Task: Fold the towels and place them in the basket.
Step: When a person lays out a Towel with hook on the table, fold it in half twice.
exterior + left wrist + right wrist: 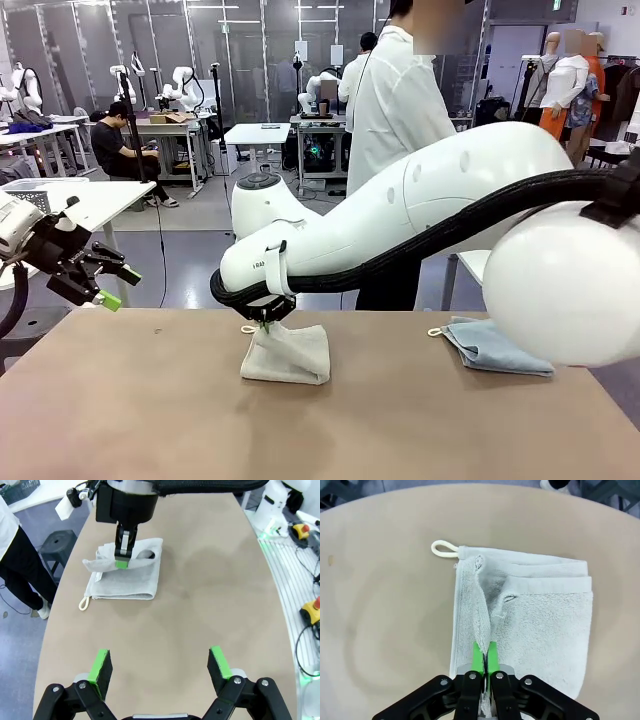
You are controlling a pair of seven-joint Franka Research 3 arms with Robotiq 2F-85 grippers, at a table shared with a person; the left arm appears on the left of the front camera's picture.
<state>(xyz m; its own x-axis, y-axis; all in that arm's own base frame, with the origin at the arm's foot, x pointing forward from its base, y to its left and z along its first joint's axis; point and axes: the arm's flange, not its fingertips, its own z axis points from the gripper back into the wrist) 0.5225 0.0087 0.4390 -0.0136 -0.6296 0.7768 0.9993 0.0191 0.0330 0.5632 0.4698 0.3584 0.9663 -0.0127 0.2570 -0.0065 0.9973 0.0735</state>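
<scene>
One towel (288, 355) lies mid-table (150, 420), directly beneath the right gripper (264, 322). A second towel (492, 345) lies to its right, well apart. The left gripper (112, 285) hangs beyond the table's left edge. A person (395, 110) stands behind the far side.

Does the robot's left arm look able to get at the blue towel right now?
Probably not easily. The left gripper hangs open at the table's left edge, while the blue towel lies far right, and the right arm, pinching the cream towel, stretches across the path between.
</scene>
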